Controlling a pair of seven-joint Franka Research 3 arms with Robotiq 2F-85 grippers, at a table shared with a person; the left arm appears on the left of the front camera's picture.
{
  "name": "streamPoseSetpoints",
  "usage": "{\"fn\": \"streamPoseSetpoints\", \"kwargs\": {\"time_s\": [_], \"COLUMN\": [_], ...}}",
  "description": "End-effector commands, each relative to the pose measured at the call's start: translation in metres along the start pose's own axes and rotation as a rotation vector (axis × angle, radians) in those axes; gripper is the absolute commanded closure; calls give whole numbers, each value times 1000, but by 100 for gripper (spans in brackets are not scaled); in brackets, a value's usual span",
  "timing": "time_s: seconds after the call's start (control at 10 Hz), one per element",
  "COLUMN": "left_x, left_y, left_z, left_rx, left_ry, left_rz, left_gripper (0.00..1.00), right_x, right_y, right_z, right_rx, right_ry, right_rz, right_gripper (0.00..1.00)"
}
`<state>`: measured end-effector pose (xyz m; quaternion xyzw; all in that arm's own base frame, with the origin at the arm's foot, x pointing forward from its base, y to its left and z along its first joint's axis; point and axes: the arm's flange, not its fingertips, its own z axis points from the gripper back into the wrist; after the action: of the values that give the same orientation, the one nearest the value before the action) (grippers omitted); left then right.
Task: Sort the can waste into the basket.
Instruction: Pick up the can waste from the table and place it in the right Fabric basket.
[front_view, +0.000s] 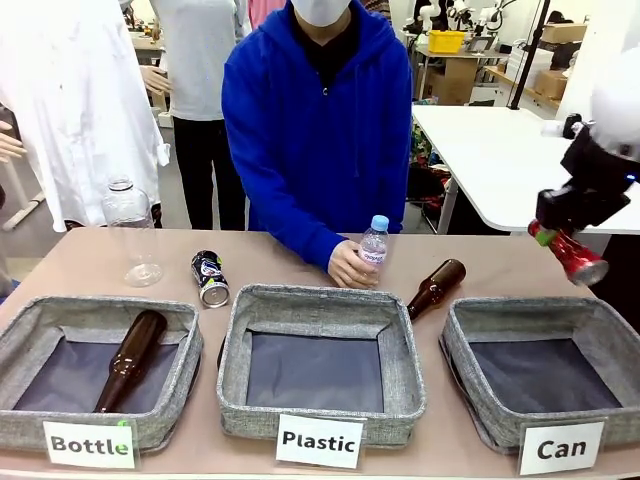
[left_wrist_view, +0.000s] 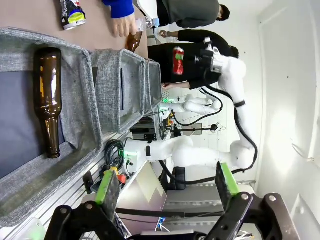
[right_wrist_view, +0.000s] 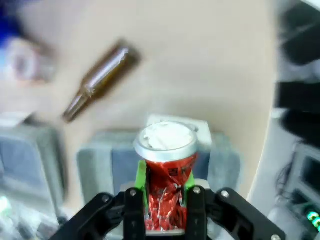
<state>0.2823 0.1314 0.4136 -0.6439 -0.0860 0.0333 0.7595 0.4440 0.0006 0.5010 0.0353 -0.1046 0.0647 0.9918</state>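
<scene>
From the front, the right gripper (front_view: 552, 228) hangs over the far right corner of the "Can" basket (front_view: 520, 312), clamped on the red can (front_view: 575, 255), which tilts downward. The dark can (front_view: 209, 277) lies on the table (front_view: 80, 265) just beyond the "Bottle" basket (front_view: 100, 305) and "Plastic" basket (front_view: 320, 300). At the left wrist, the left gripper (left_wrist_view: 167, 184) is spread wide and empty, beside the basket holding a brown bottle (left_wrist_view: 47, 95). The blurred right wrist view shows green pads (right_wrist_view: 141, 175) squeezing the crumpled red can.

Red can (front_view: 568, 252) aloft, dark can (front_view: 210, 278) apparently toppled
</scene>
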Motion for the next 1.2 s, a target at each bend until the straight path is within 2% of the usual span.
{"fn": "streamPoseSetpoints", "kwargs": {"time_s": [0.0, 0.1, 0.2, 0.3, 0.5, 0.7, 1.1], "left_x": [-1, -1, -1, -1, -1, -1, -1], "left_y": [-3, -3, -3, -3, -3, -3, -3], "left_z": [0, 0, 0, 0, 0, 0, 0], "left_rx": [-8, -8, -8, -8, -8, -8, -8], "left_ry": [2, 2, 2, 2, 2, 2, 2], "left_rz": [6, 6, 6, 6, 6, 6, 6], "left_gripper": [0, 0, 0, 0, 0, 0, 0], "right_x": [-47, -72, -87, -96, -100, -103, -103], "right_y": [0, 7, 8, 9, 11, 8, 4], "right_z": [6, 7, 7, 6, 1, -1, -3], "right_rx": [101, 121, 150, 146, 111, 113, 124], "right_ry": [80, 119, 106, 59, -23, -116, -162], "right_rz": [349, 643, 869, 966, 1029, 1157, 1193], "right_gripper": [100, 100, 100, 100, 100, 100, 100]}}
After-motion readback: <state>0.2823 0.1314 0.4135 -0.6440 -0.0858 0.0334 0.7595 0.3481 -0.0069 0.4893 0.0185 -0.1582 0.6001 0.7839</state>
